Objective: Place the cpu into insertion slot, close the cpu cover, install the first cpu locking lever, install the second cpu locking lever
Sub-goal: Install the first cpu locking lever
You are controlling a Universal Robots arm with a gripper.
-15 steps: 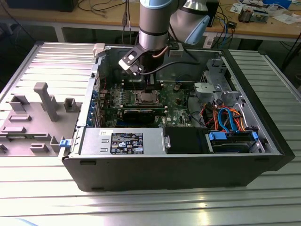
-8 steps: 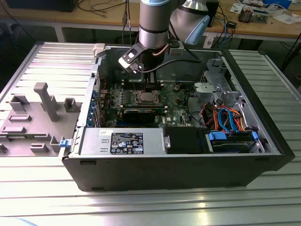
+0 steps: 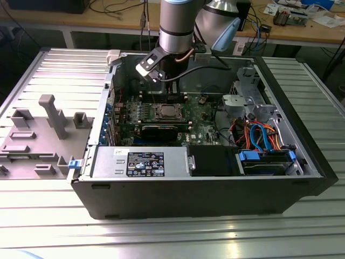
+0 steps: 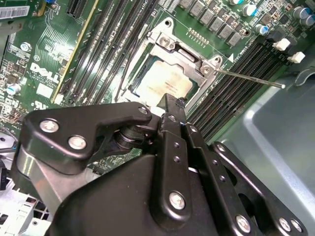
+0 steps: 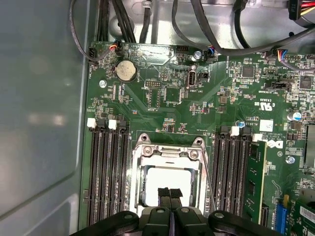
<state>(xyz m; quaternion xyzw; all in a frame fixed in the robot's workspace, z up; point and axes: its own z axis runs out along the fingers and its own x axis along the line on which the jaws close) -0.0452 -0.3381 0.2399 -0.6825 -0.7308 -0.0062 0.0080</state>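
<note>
The cpu [image 5: 167,176] is seated in the insertion slot [image 5: 139,145] on the green motherboard [image 5: 162,98], inside the open computer case [image 3: 188,189]. Its dull silver top faces out of the case opening, toward the arm [image 3: 175,24]. The chip is close to square, with no marked long axis. In the first wrist view its edges run parallel and square to the long black memory slots [image 5: 106,172] that flank the socket on both sides.

The cpu cover [image 5: 167,156] lies flat over the chip. Its frame surrounds the silver top, which shows through the central cut-out.

In the second wrist view a thin locking lever [image 4: 246,77] runs from one corner of the socket out across the neighbouring memory slots, with its free end pointing toward the grey case wall. Whether it is latched cannot be determined.

The gripper [image 5: 170,192] hangs directly over the socket. Its two black fingertips [image 4: 173,101] are pressed together with nothing between them, above the near edge of the chip. Contact with the chip or cover cannot be confirmed.
</note>
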